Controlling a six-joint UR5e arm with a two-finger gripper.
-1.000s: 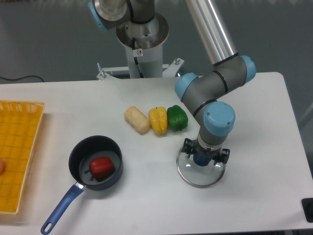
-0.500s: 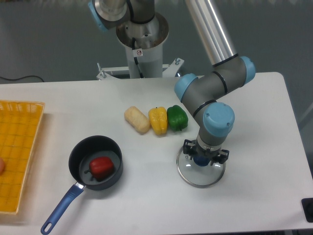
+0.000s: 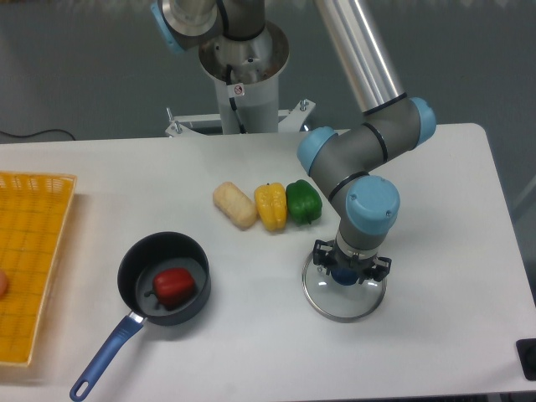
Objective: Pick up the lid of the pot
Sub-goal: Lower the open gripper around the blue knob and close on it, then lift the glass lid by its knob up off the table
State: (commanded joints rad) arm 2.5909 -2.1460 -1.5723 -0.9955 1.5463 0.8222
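**Gripper (image 3: 350, 260) spread wide around the knob (image 3: 344, 275) of the pot lid (image 3: 343, 306)**

The two fingers stand well apart, one on either side of the dark blue knob; whether either touches it, I cannot tell. Directly below the gripper lies the round glass lid, flat on the white table (image 3: 251, 343), its rim reaching out past both fingers toward the near side.

Just beyond the gripper, toward the picture's upper left, sits a green pepper (image 3: 303, 202), with a yellow pepper (image 3: 270, 206) beside it and a tan, elongated item (image 3: 234, 205) next in the row. These three border the gripper's room on that side.

On the near side, a band of tabletop runs from the lid's rim to the table's front edge; more tabletop stretches to the picture's right, up to the slanting side edge.

Farther off, to the gripper's left in the picture, a broad strip of table separates the lid from a black pan (image 3: 192, 307) holding a red pepper (image 3: 172, 286). Its blue handle (image 3: 106, 356) angles toward the front left corner. Farthest is a yellow basket (image 3: 30, 251), cut off by the picture's left border
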